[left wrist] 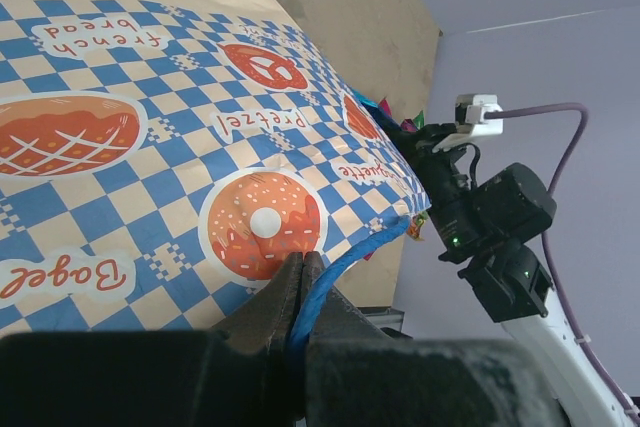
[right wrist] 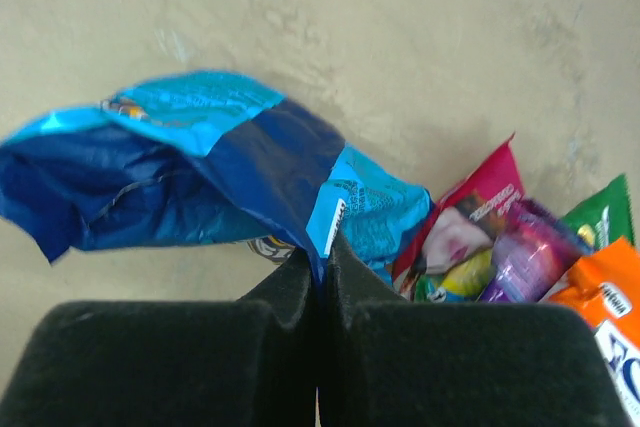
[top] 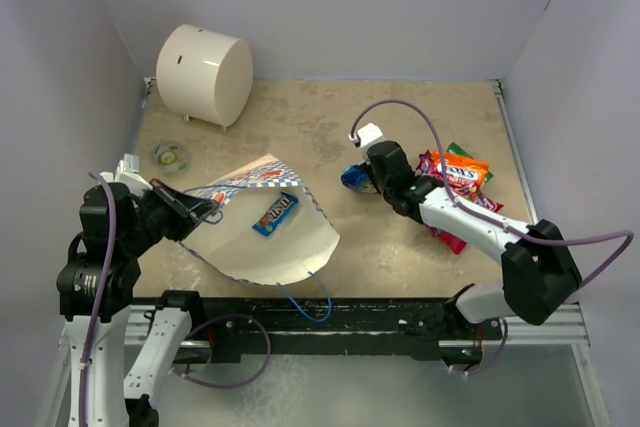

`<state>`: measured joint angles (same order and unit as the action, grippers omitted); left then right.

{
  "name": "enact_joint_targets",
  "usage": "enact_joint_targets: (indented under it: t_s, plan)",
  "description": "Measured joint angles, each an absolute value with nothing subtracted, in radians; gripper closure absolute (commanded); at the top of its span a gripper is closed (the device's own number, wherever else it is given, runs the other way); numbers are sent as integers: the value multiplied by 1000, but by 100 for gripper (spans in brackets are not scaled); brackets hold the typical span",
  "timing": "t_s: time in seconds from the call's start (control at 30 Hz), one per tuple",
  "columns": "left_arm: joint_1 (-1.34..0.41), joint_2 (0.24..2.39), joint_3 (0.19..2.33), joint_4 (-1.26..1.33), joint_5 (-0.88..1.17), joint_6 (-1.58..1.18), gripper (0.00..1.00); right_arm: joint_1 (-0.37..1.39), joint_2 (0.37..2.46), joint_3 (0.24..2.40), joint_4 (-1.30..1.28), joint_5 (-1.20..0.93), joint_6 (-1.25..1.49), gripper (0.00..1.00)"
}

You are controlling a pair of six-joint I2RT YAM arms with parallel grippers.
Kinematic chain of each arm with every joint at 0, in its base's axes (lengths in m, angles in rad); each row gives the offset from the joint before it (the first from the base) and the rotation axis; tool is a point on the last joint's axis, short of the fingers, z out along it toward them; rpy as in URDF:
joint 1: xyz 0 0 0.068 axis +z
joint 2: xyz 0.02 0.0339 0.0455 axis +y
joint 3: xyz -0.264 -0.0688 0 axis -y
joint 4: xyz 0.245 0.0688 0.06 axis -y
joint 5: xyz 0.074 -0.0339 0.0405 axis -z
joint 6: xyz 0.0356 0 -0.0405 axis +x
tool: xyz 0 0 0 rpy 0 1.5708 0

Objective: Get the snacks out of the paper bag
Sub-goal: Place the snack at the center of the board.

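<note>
The blue-and-white checked paper bag (top: 268, 232) lies tilted at the near left, its cream inside facing up, with one blue packet (top: 275, 214) inside. My left gripper (top: 207, 213) is shut on the bag's blue cord handle (left wrist: 345, 257), and the bag's checked side (left wrist: 150, 147) fills the left wrist view. My right gripper (top: 362, 179) is shut on a blue crinkly packet (right wrist: 200, 162), held just above the table; it also shows in the top view (top: 352, 177). A pile of snacks (top: 458, 182), orange, red, purple and green, lies right of it and shows in the right wrist view (right wrist: 520, 247).
A large cream cylinder (top: 205, 74) stands at the back left. A small round clear object (top: 168, 155) lies on the table left of the bag. A second blue cord handle (top: 305, 302) hangs over the table's near edge. Grey walls close in three sides.
</note>
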<state>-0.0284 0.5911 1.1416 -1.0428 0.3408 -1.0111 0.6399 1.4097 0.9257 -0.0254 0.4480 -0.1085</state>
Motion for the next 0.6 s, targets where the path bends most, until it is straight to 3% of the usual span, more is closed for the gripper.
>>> enact_joint_targets:
  t_s: [0.2, 0.5, 0.6]
  plan:
    - [-28, 591, 1142, -1043, 345, -1011, 100, 636, 1351, 863, -70, 380, -49, 100]
    - [-28, 614, 1141, -1040, 364, -1011, 100, 636, 1264, 790, -205, 213, 282, 70]
    - [-28, 612, 1139, -1039, 365, -1011, 100, 636, 1219, 716, -199, 138, 419, 56]
